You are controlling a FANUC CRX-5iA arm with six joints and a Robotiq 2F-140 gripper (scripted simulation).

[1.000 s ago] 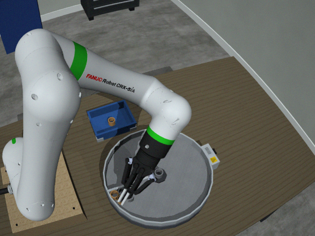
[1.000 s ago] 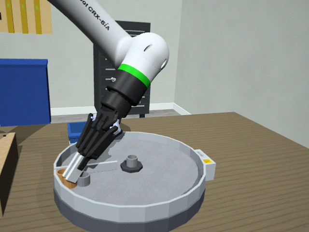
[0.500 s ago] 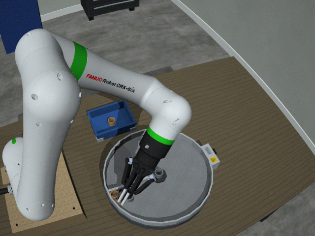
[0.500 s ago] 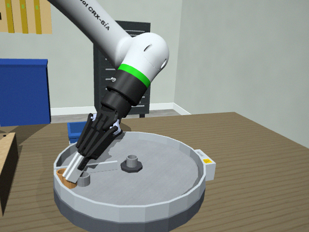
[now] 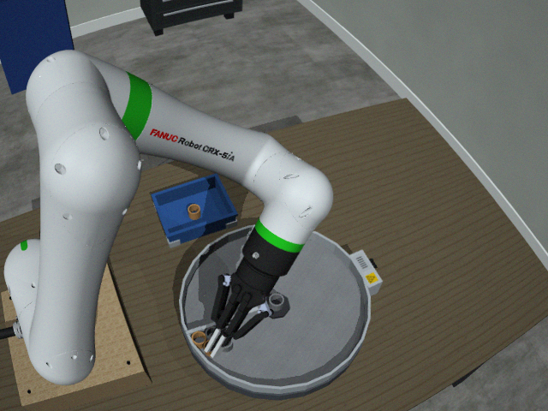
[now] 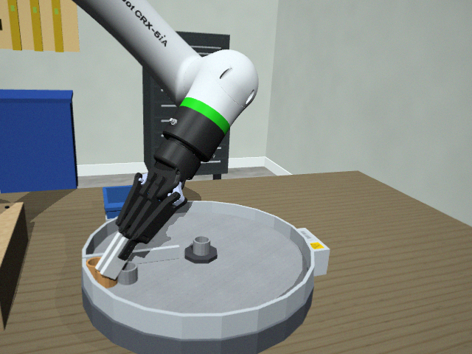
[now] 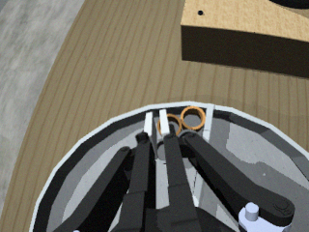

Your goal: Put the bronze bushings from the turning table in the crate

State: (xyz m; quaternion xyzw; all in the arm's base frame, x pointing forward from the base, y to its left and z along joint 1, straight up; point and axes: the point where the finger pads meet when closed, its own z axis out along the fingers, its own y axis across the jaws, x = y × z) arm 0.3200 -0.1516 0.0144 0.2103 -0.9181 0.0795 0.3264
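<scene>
At the turning table's (image 5: pixel 274 391) (image 6: pixel 201 325) (image 7: pixel 44 186) rim, end effector (image 5: pixel 210 353) (image 6: pixel 105 272) (image 7: pixel 157 120) nearly closed at one bronze bushing (image 6: pixel 107 282) (image 7: pixel 180 128) — cannot tell if gripping its wall. Second bronze bushing (image 5: pixel 199 346) (image 6: pixel 91 265) (image 7: pixel 204 121) just beside; third (image 5: pixel 193 215) inside crate (image 5: pixel 201 232) (image 6: pixel 114 208).

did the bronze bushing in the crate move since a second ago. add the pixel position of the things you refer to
No. In the top view the bronze bushing (image 5: pixel 193 210) sits at the same spot on the floor of the blue crate (image 5: pixel 191 237), the same way off its walls as before.
</scene>
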